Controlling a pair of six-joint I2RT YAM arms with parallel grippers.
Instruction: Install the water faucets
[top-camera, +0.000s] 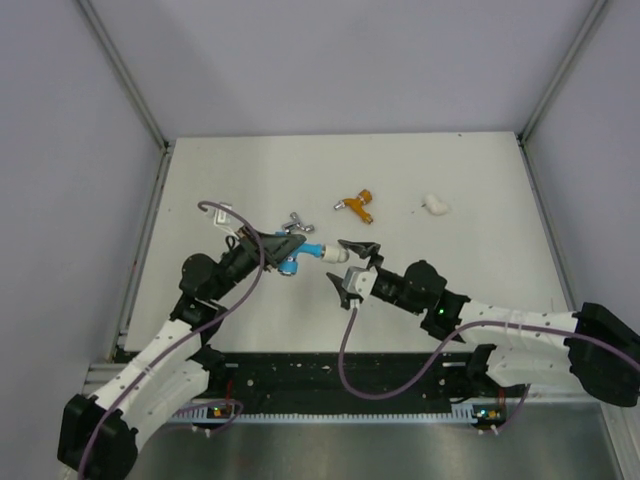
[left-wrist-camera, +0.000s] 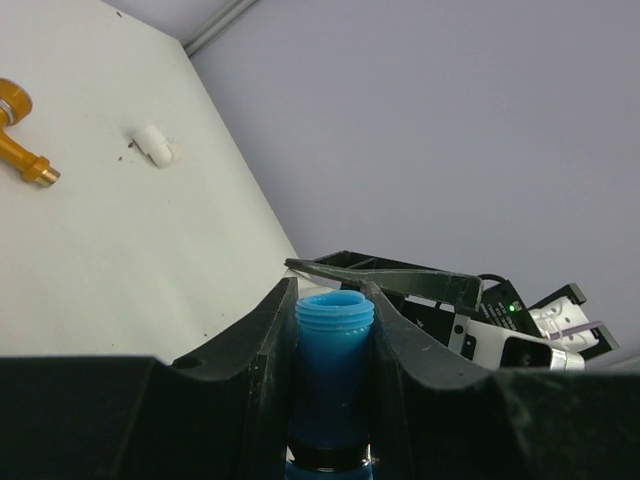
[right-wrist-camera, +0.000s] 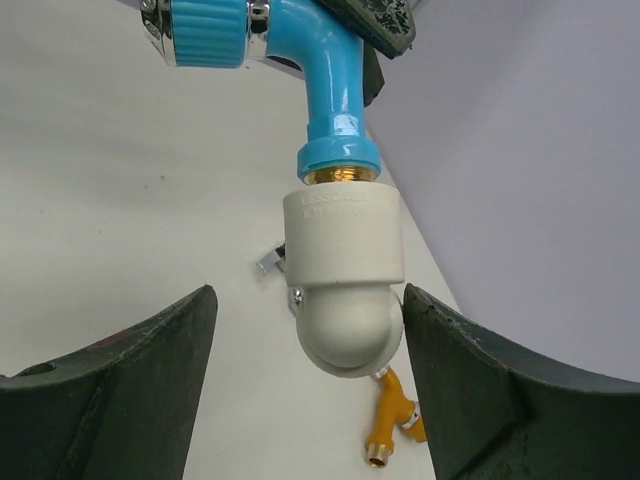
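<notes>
While the left gripper (top-camera: 283, 247) clamps it, blue faucet (top-camera: 300, 256): up off the table (top-camera: 200, 190) by the look of it, between the two arms, its open spout end poking out between the fingers in the left wrist view.
Left gripper: closed tight on the blue body, jaws pressed against both sides, a solid hold.
White elbow fitting (right-wrist-camera: 345, 270): sitting on the blue faucet's threaded end, and look, a thin ring of brass thread shows between the blue collar and the fitting.
Right gripper (right-wrist-camera: 310, 372): spread wide, one finger on each side of the elbow, touching neither side, nothing in it.
Step in hand: I'd call this screwing faucet and elbow together, the first of three, with the right arm poised to grip.
Next move: the right jaws need to close square on the elbow's straight barrel, then turn about the thread axis while the left holds firm. A skewed bite risks slipping on the rounded bend or binding the thread.
Orange faucet (top-camera: 357, 206): lying on the table farther back, nothing touching it.
Silver faucet (top-camera: 296, 222): on the table just behind the left gripper.
Spare white elbow (top-camera: 436, 205): far right, apart from the orange one, waiting.
</notes>
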